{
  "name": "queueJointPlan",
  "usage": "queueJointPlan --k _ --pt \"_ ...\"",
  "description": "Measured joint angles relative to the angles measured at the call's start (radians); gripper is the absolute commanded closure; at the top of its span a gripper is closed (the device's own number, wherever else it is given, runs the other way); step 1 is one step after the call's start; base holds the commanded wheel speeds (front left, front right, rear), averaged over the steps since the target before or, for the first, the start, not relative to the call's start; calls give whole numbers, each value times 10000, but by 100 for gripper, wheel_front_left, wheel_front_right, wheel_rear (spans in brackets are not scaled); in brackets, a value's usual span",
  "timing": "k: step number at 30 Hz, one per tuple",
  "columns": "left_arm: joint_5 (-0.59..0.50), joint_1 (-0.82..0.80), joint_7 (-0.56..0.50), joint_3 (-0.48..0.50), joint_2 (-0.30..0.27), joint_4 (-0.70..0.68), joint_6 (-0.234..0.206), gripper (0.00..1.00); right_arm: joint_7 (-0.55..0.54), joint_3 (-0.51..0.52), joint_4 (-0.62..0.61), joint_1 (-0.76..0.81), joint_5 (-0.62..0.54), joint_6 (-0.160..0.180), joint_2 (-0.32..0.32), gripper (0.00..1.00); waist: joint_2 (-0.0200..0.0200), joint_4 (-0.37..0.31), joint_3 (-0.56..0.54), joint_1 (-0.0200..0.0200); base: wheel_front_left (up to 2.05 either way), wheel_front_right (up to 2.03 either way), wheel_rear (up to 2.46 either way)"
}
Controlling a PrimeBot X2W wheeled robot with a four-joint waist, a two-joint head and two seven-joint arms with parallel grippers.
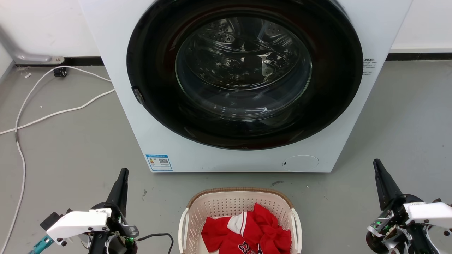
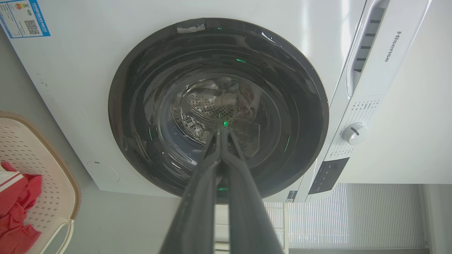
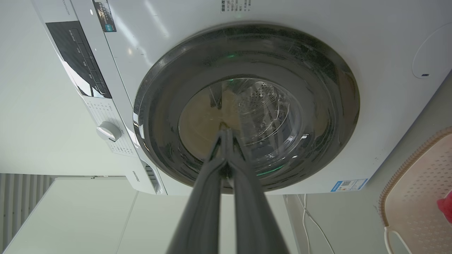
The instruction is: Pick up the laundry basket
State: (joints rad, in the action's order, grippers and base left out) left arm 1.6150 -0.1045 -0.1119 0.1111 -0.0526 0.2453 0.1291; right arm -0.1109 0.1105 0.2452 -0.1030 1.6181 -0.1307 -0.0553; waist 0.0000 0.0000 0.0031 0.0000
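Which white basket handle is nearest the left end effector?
The white handle on the left side of the cream perforated plastic laundry basket, facing the left end effector; the other handle lies beyond the red clothes.

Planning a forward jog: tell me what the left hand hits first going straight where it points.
Probably the washing machine door: in the left wrist view the left hand, fingers shut, aims at its glass, though depth is unclear.

A big white washing machine [image 1: 243, 84] with a round glass door stands on the grey floor [image 1: 70, 151]. A white cord [image 1: 63, 111] lies at 9 o'clock. Red clothes [image 1: 247, 233] sit at 6 o'clock.
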Motion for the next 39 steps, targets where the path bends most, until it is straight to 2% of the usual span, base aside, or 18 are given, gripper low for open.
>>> queueJointPlan --k 9,10,16,28,33,39 --pt "0 -1 -10 6 2 0 0 100 -12 6 0 0 0 0 2 100 0 0 0 0 0 0 0" --pt "0 15 -6 0 4 29 -2 0 -12 2 23 16 2 -2 4 0 0 0 0 0 0 0 0" --pt "-8 495 56 -56 77 462 -13 0 50 -38 451 522 2 2 65 0 0 -2 -1 0 0 0 0" --pt "-579 600 633 -100 79 113 -13 0 623 -186 165 661 -422 2 67 0 0 -8 -4 0 0 0 0" --pt "-989 647 853 127 77 27 -13 0 849 -238 17 665 -1095 2 67 0 0 -12 0 0 0 0 0" --pt "-1515 650 1106 466 77 -44 -13 0 1099 -130 -272 665 -2443 2 69 0 0 -9 9 0 0 0 0"
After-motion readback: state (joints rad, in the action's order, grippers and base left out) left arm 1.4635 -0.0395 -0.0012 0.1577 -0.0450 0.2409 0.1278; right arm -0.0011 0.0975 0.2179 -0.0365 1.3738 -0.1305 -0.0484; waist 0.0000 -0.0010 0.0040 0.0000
